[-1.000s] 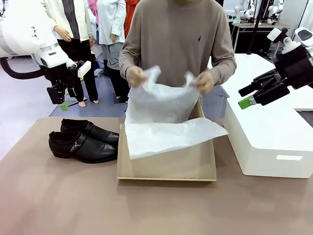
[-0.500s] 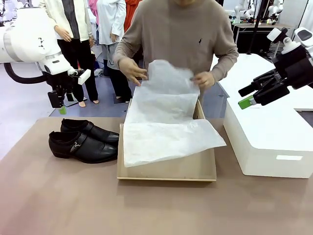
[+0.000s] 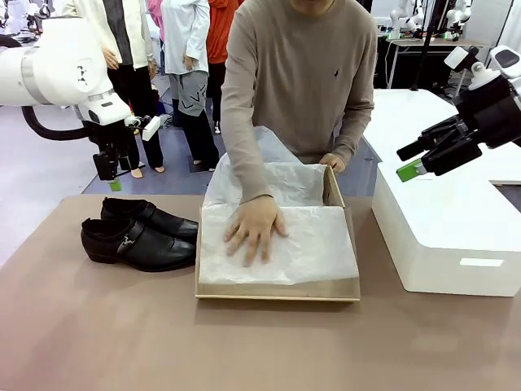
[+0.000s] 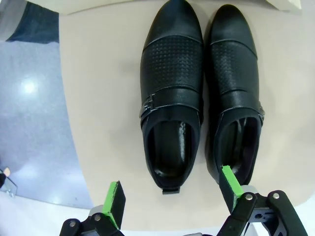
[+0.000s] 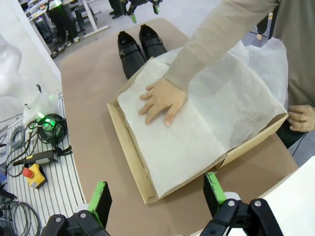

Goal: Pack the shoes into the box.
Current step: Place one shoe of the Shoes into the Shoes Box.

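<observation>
Table [image 3: 98, 326] — shoes [image 3: 138, 236], box [image 3: 277, 291] (just beside)

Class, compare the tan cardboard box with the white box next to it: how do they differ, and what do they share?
The tan box is shallow and open; the white box is taller, larger and closed on top. The tan box is lined with tissue paper, pressed down by a person's hand; the white box is smooth. Both are rectangular, standing side by side.

Pair of glossy black shoes [image 3: 138, 232] with small side buckles, upright, side by side at left, toes pointing right, just beside the box [image 3: 277, 292]. Tan cardboard, open at centre, lined with white tissue paper [image 3: 317, 244] spread inside.
</observation>
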Robot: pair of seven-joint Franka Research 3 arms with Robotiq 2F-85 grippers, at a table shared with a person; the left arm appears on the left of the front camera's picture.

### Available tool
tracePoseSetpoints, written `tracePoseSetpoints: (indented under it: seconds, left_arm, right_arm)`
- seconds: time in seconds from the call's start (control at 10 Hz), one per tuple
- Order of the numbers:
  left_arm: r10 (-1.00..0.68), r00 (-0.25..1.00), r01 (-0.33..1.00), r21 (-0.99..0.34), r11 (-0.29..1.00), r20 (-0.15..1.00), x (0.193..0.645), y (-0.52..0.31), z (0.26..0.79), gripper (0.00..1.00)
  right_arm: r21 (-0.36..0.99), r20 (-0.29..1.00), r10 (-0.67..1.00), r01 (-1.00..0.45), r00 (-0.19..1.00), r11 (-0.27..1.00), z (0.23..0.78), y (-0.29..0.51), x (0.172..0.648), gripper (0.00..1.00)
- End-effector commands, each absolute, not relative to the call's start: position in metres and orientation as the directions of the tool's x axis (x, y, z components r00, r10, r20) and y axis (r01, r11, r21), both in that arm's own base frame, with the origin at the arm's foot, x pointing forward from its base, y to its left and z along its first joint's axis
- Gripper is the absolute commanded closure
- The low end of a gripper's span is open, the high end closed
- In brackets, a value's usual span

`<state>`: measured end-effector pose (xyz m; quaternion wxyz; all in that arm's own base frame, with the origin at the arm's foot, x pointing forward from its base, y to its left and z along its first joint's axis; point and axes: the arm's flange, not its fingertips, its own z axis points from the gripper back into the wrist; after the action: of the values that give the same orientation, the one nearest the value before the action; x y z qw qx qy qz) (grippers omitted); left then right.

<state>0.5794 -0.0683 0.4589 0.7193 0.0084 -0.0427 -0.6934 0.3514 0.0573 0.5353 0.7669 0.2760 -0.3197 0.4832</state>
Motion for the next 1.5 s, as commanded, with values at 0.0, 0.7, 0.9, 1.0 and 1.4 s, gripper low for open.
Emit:
tracePoseSetpoints:
  seconds: [0.0, 0.7, 0.9, 1.0, 1.4]
  left_arm:
    - [-0.999, 0.012, 0.997, 0.079, 0.016, 0.048, 0.578, -0.067, 0.461, 0.00]
    - [-0.998, 0.046, 0.996, 0.069, 0.049, 0.042, 0.596, -0.070, 0.453, 0.00]
    - [-0.998, 0.061, 0.996, 0.061, 0.062, 0.024, 0.611, -0.070, 0.448, 0.00]
    - [-0.998, 0.064, 0.997, 0.048, 0.065, 0.025, 0.616, -0.070, 0.444, 0.00]
    - [-0.998, 0.066, 0.998, 0.009, 0.066, -0.002, 0.631, -0.066, 0.419, 0.00]
  right_arm:
    - [0.102, 0.779, 0.552, -0.928, 0.298, 0.357, 0.537, 0.058, 0.356, 0.00]
    - [0.102, 0.779, 0.552, -0.928, 0.298, 0.357, 0.537, 0.058, 0.356, 0.00]
    - [0.102, 0.779, 0.552, -0.928, 0.298, 0.357, 0.537, 0.058, 0.356, 0.00]
    - [0.102, 0.779, 0.552, -0.928, 0.298, 0.357, 0.537, 0.058, 0.356, 0.00]
    - [0.102, 0.779, 0.552, -0.928, 0.298, 0.357, 0.537, 0.058, 0.356, 0.00]
